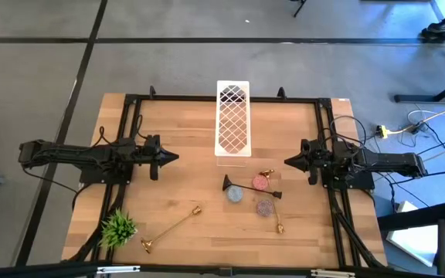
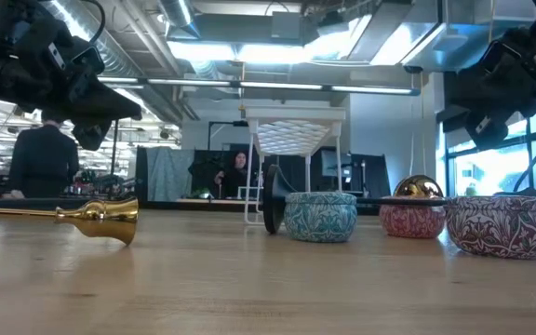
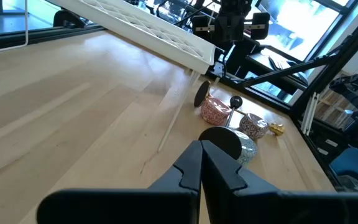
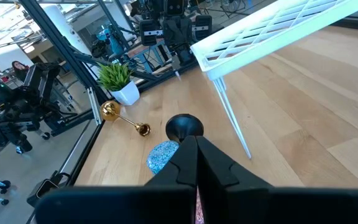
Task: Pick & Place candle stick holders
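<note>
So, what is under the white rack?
Under the white rack only bare wooden table shows through its lattice, and the low view shows open space between its thin legs. The candle holders and tins lie in front of it, not beneath.

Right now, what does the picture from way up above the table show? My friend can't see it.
Two dark robot arms wait at either side of a wooden table, jaws shut, holding nothing. Between them stands a white lattice rack; nearer the front lie a black candle holder, gold candle holders, three small round tins and a green plant.
</note>
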Robot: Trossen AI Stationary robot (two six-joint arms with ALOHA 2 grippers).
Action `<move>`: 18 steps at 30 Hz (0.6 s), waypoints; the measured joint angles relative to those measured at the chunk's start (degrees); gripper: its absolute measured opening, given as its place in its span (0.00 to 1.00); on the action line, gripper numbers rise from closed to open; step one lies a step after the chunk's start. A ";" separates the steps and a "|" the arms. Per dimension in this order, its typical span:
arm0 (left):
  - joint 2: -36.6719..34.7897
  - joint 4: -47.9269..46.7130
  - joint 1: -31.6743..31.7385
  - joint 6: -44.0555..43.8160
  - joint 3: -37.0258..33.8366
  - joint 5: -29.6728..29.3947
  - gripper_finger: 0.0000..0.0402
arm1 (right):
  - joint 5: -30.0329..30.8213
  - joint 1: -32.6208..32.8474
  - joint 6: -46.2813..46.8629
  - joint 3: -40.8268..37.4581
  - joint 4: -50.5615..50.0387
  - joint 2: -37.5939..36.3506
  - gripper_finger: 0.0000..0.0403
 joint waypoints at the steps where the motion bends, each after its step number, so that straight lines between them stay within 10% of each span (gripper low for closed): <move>1: 0.00 -0.01 0.00 0.00 -0.02 0.00 0.00 | 0.00 0.01 0.00 -0.01 -0.01 0.00 0.00; 9: 0.01 0.24 0.00 0.42 -0.02 -0.35 0.00 | 0.00 0.00 -0.01 0.00 0.00 0.00 0.00; 18: 0.03 16.05 0.17 -11.18 0.22 -20.56 0.00 | 0.00 0.00 -0.01 -0.01 -0.01 -0.01 0.00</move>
